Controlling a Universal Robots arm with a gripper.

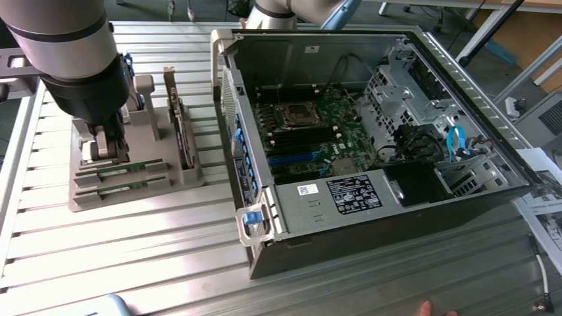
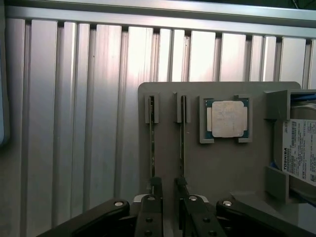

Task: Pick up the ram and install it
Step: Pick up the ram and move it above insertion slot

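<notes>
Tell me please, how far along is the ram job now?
Done: the gripper is low over the holder, at the ends of the two rams. In hand: nothing; the gripper is open and both rams sit in their holder slots, neither gripped. Left: the grip, the lift and the install in the case.

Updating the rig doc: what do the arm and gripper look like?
The arm is a pale grey tube ending in a black wrist section. The gripper is black, with jointed link bars, round silver pivot pins and narrow fingers dotted with small screws.
</notes>
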